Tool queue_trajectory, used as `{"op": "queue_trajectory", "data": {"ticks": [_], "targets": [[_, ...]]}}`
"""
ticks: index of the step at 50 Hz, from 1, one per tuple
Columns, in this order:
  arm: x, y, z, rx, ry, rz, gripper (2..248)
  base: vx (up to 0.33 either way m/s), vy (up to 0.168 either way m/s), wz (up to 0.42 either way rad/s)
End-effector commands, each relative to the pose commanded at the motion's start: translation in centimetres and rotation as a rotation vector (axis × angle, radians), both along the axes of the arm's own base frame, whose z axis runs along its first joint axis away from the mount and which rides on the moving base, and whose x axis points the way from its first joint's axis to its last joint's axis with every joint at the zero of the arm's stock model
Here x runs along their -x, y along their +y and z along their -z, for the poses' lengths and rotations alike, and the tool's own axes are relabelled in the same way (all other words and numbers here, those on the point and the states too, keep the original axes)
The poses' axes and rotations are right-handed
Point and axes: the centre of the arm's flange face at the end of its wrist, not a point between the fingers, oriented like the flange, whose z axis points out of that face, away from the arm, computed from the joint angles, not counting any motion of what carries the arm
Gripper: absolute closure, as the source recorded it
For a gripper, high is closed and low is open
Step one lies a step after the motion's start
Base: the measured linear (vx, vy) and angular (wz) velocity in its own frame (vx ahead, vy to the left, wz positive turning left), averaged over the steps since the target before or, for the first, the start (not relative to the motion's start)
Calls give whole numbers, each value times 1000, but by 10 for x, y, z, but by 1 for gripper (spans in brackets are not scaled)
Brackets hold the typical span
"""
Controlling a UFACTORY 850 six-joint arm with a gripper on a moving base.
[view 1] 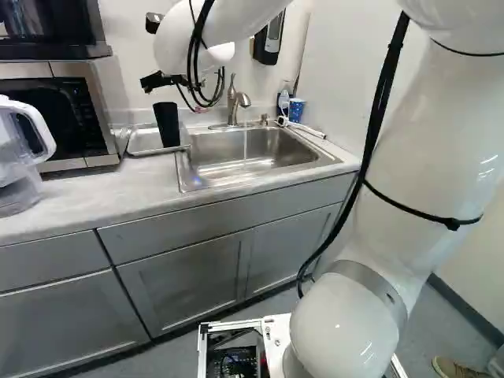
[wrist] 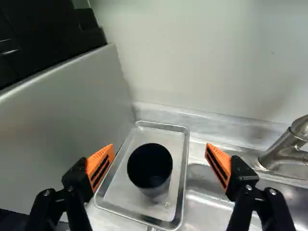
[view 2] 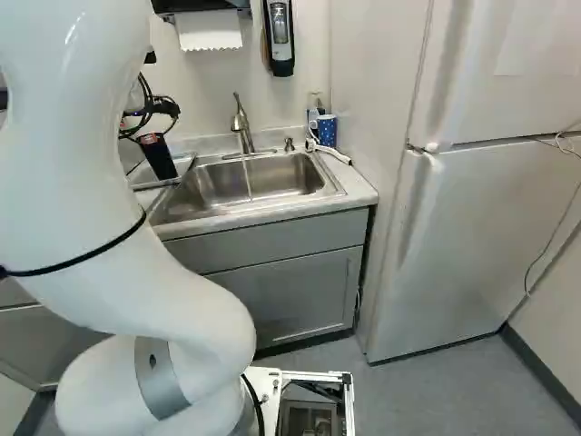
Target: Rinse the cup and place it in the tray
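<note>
We have the gripper (view 1: 173,93) up over the tray area, fingers spread wide, orange pads (wrist: 220,161) facing each other, nothing pinched. Black cup (wrist: 150,166) is in the metal tray (wrist: 180,211), upright, mouth up; in the wrist view it shows between the two fingers, with neither one touching it. Tray sits on the counter (view 1: 94,197), between the microwave (view 1: 102,118) and the sink (view 1: 303,161). We see the faucet (view 1: 234,101) at the back of the sink, and under its spout what looks like a thin stream of water (view 2: 247,177), visible in both base views. Blue patterned cup (view 2: 327,130) stands near the sink's back corner, soap bottle (view 2: 314,111) just beside it. Wall dispenser (view 2: 280,36) above, paper towel (view 2: 209,30) hanging to its left in the right base view. Clear pitcher (view 1: 24,150) on the counter at the left of the left base view, fridge (view 2: 454,245) at the right of the right base view. We get cabinets (view 1: 189,276) below the counter.
</note>
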Motion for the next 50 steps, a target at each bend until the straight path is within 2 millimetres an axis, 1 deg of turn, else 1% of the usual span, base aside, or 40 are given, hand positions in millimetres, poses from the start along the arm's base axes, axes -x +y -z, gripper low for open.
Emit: {"op": "queue_trajectory", "data": {"ticks": [20, 50], "targets": [[14, -36, -22, 8, -53, 28, 3, 0, 0, 0], [26, -86, -55, 38, -144, 78, 3, 0, 0, 0]]}}
